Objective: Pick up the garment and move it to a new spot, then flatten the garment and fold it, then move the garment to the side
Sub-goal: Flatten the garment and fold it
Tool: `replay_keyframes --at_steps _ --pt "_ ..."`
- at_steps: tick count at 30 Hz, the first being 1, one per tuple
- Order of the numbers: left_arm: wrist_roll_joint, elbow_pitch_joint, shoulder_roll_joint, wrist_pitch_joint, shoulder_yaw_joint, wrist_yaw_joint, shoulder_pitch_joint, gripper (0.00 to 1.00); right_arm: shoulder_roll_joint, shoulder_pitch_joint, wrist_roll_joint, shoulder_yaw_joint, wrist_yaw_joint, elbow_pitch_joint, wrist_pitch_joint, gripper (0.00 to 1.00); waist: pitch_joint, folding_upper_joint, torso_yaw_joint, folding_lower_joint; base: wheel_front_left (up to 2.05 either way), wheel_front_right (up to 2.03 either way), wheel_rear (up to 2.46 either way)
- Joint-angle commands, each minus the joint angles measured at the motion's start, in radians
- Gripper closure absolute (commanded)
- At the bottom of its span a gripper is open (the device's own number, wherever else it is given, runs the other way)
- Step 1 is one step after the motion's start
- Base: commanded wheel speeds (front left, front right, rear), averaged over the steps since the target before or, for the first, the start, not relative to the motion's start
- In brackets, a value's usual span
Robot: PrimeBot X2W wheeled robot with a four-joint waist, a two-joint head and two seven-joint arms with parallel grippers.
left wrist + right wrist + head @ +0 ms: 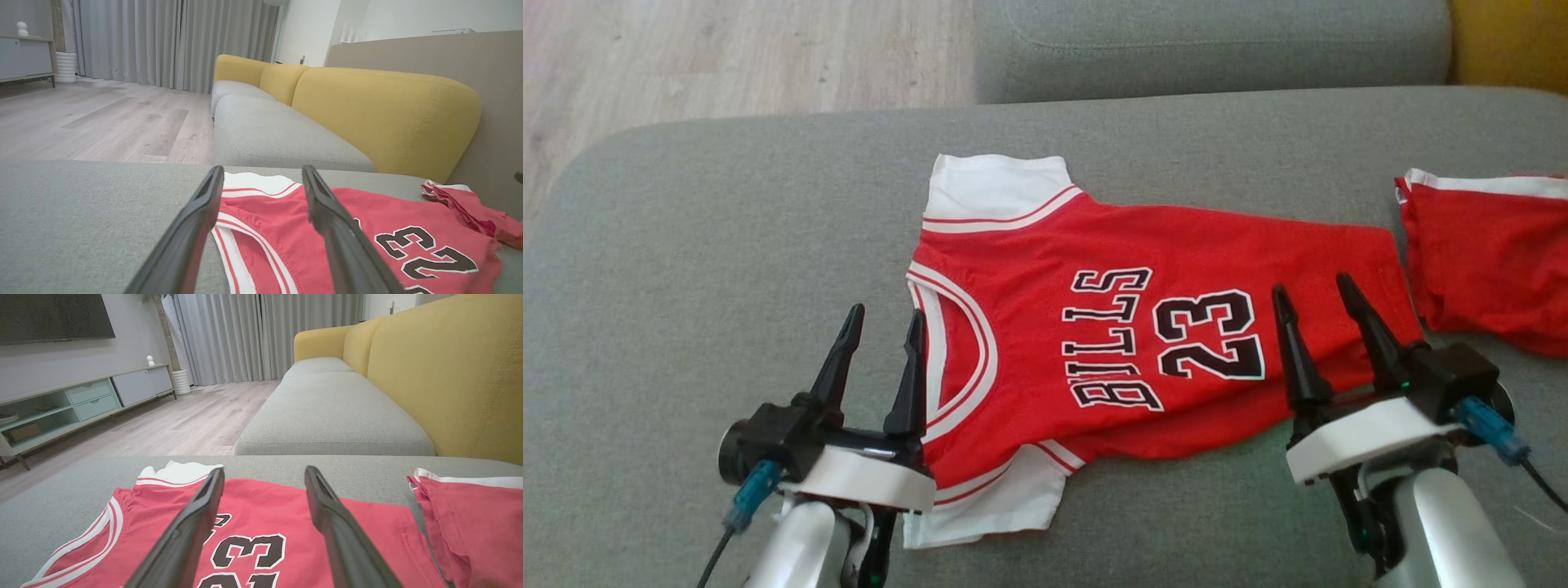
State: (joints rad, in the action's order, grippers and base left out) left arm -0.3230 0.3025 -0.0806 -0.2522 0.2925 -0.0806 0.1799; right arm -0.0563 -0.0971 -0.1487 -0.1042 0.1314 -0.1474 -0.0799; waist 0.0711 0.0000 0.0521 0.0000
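The garment [1111, 327] is a red jersey with white sleeves, black "BULLS" lettering and the number 23. It lies spread flat on the grey sofa seat [727, 245], collar toward the left. My left gripper [882, 322] hovers open at the collar edge, nothing between its fingers; the left wrist view shows the collar [253, 228] between them. My right gripper [1315, 294] stands open over the jersey's hem end, beside the 23. In the right wrist view the garment [261, 539] lies below the open fingers [196, 522].
A second red piece with a white band [1486, 245] lies on the seat at the right, close to the jersey's hem. Another grey cushion [1209, 41] sits beyond, a yellow backrest [384, 114] behind. Wooden floor [686, 57] is off the seat's far left edge.
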Motion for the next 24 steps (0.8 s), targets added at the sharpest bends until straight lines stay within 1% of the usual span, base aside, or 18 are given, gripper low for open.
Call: replay_keyframes --at_steps 1,8,13,16,19,20,24 --pt "0.009 -0.034 -0.008 -0.010 -0.037 -0.002 0.053 0.00 0.005 -0.053 -0.005 -0.029 -0.001 0.029 -0.012 0.00 0.007 0.0000 -0.006 0.0000 0.00 0.00 0.00" --pt "0.012 -0.033 -0.010 -0.010 -0.030 -0.005 0.076 0.00 0.006 -0.082 -0.016 -0.030 -0.001 0.025 -0.026 0.00 0.033 0.0000 -0.019 0.0000 0.00 0.00 0.00" --pt "0.014 -0.030 -0.008 -0.009 -0.014 -0.010 0.093 0.00 0.006 -0.125 0.019 0.003 -0.001 0.009 -0.005 0.00 0.061 0.0000 0.000 0.0000 0.00 0.00 0.00" --pt "0.013 -0.025 -0.007 -0.009 -0.006 -0.012 0.103 0.00 0.005 -0.181 0.055 0.036 -0.001 -0.021 0.041 0.00 0.080 0.0000 0.020 0.0000 0.00 0.00 0.00" --pt "0.011 -0.019 -0.005 -0.009 0.002 -0.014 0.114 0.00 -0.004 -0.256 0.083 0.071 -0.001 -0.077 0.107 0.00 0.099 0.0000 0.045 0.0000 0.00 0.00 0.00" --pt "0.011 -0.019 -0.005 -0.009 0.002 -0.014 0.114 0.00 -0.004 -0.256 0.083 0.071 -0.001 -0.077 0.107 0.00 0.099 0.0000 0.045 0.0000 0.00 0.00 0.00" --pt "0.006 -0.010 0.000 -0.009 0.013 -0.017 0.130 0.00 -0.027 -0.368 0.115 0.129 -0.001 -0.217 0.234 0.00 0.125 0.0000 0.080 0.0000 0.00 0.00 0.00"
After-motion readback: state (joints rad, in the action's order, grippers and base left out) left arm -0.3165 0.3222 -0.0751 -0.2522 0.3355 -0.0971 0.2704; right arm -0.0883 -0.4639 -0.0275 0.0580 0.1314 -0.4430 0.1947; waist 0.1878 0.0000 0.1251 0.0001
